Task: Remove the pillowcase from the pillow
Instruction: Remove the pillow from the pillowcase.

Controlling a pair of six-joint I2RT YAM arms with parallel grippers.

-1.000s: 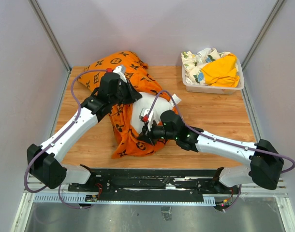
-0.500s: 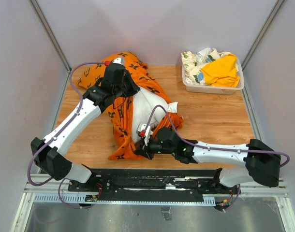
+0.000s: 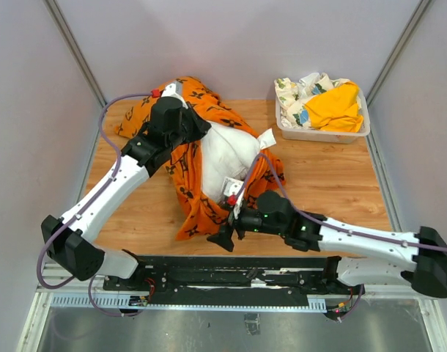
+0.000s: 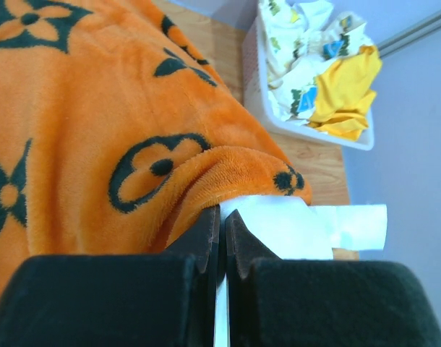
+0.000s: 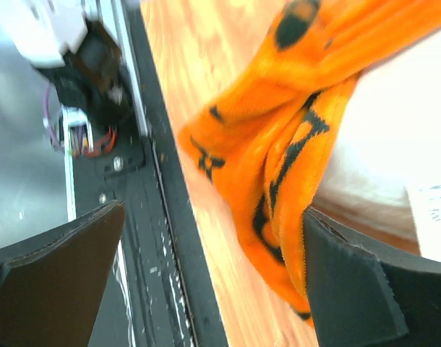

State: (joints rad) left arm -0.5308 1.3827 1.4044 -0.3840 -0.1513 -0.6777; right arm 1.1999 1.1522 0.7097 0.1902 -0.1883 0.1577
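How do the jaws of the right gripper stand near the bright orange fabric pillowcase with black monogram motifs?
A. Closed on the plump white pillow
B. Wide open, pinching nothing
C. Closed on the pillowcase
B: in the right wrist view the right gripper shows its two fingers far apart, and the pillowcase is not pinched between them.

Left tool (image 4: 222, 217) pinched closed; right tool (image 5: 213, 210) spread wide.
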